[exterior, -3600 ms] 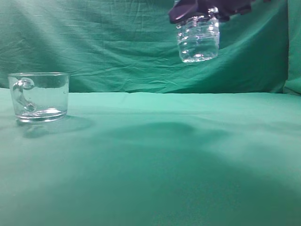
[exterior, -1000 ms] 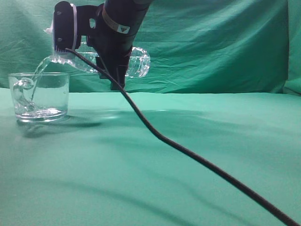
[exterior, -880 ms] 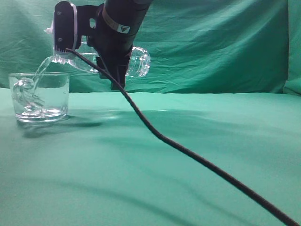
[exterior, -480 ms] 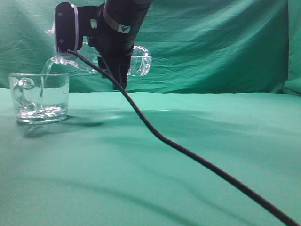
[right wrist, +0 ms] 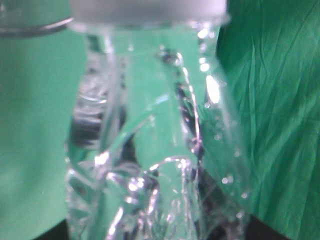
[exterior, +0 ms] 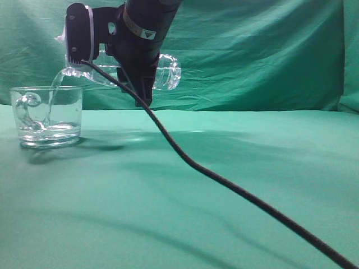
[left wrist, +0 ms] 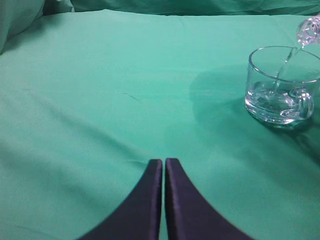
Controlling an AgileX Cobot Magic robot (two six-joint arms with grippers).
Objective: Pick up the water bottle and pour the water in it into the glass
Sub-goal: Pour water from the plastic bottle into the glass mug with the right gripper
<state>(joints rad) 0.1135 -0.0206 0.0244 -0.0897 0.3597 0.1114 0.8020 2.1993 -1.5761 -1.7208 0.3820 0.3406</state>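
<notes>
Now the right gripper (exterior: 137, 84) clasps the water bottle (exterior: 162, 72), long axis near horizontal, mouth left of it above the glass (exterior: 47, 115). Below the mouth, the water (exterior: 53, 89) streams in. Its fingers are partly in view. The left gripper (left wrist: 163, 165), pressed closed and empty, idles apart.

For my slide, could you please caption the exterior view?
Right gripper tips the bottle, pouring water into the glass.
</notes>
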